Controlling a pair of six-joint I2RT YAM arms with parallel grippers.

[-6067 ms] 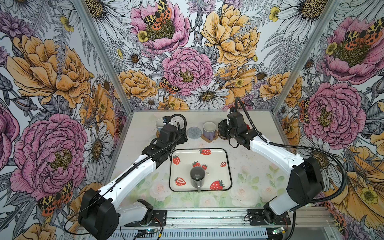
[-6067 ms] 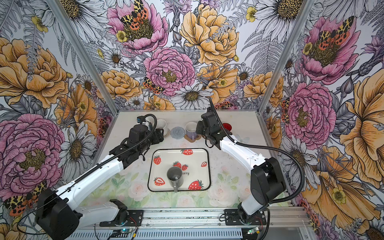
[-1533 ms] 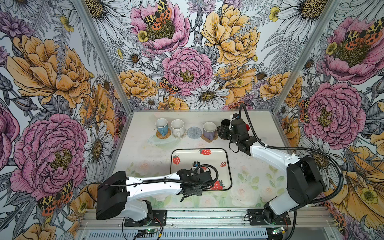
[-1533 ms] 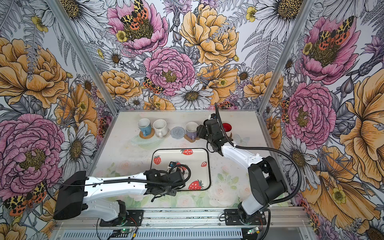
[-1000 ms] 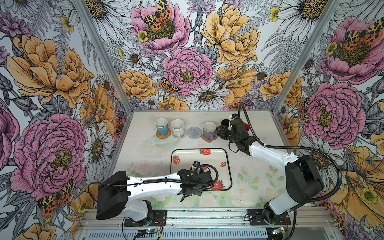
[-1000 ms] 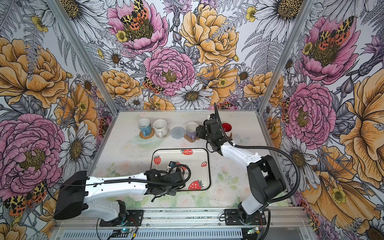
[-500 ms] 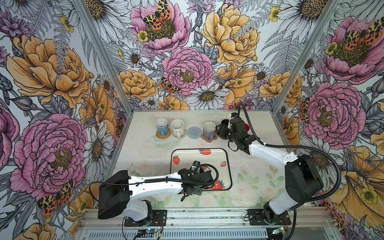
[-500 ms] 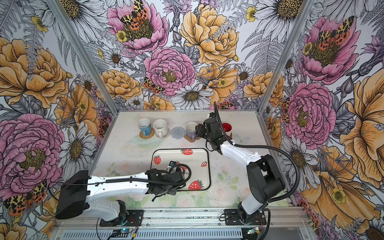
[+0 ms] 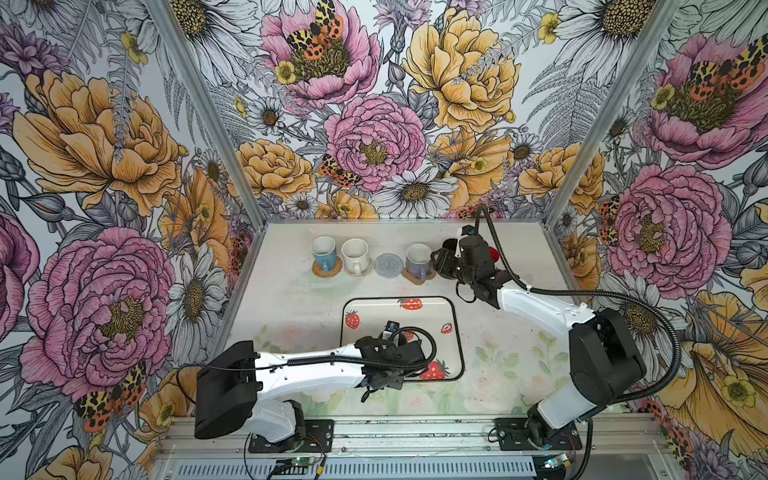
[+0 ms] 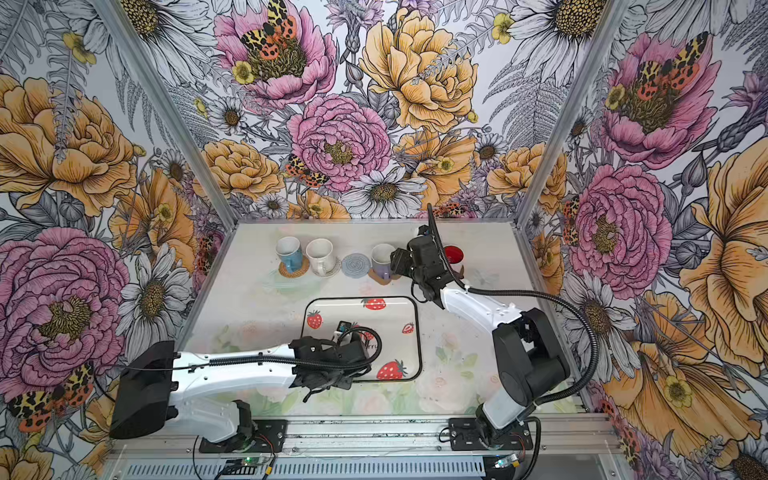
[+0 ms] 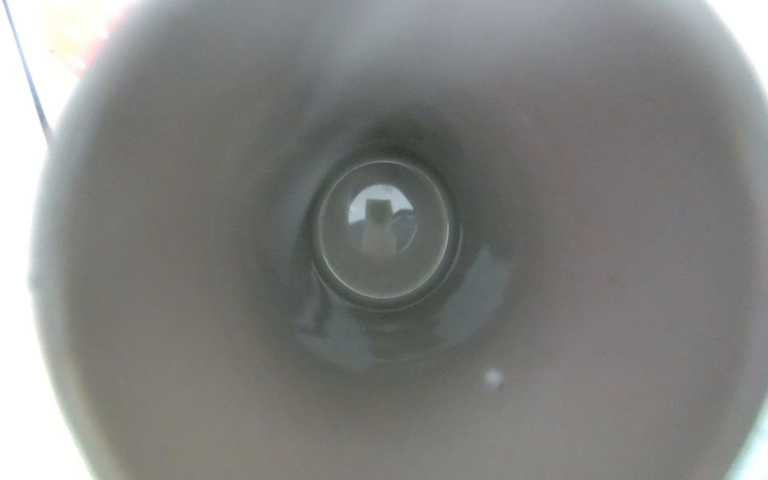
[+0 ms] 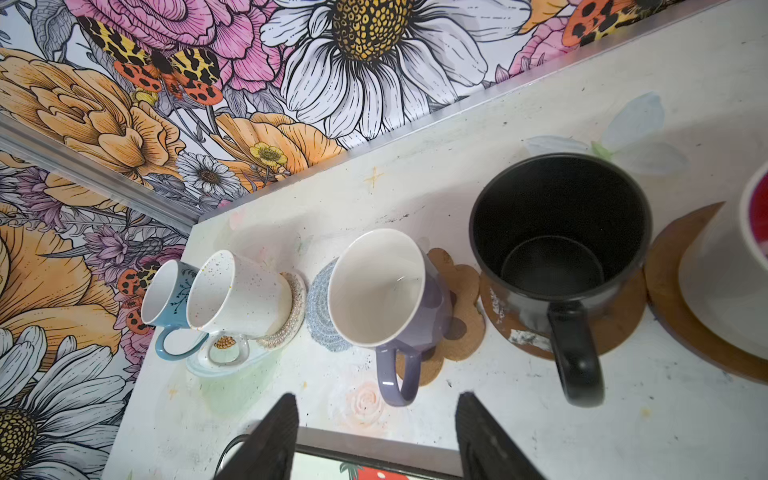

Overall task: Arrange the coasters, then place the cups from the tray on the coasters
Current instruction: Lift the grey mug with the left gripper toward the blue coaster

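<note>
The left arm (image 9: pixel 316 368) lies across the six o'clock end of the tray (image 9: pixel 428 311), and its wrist camera looks straight down into the grey mug (image 11: pixel 382 228), the last one there. I cannot tell whether the left jaws have closed on it, because the wrist hides them from above. At twelve o'clock from the tray, along the counter (image 9: pixel 291 299), the blue mug (image 9: pixel 323 251) and white mug (image 9: pixel 355 254) are already seated. Next comes the bare blue-grey coaster (image 9: pixel 389 264), then the purple mug (image 9: pixel 417 257), black mug (image 12: pixel 557 232) and red-lined mug (image 10: pixel 454 252), all seated too. The right jaws hang wide apart and empty at six o'clock of the purple mug. I'd confirm a firm pinch, lift straight up clear of the tray rim, then lower squarely into the narrow gap without nudging either neighbour.
</note>
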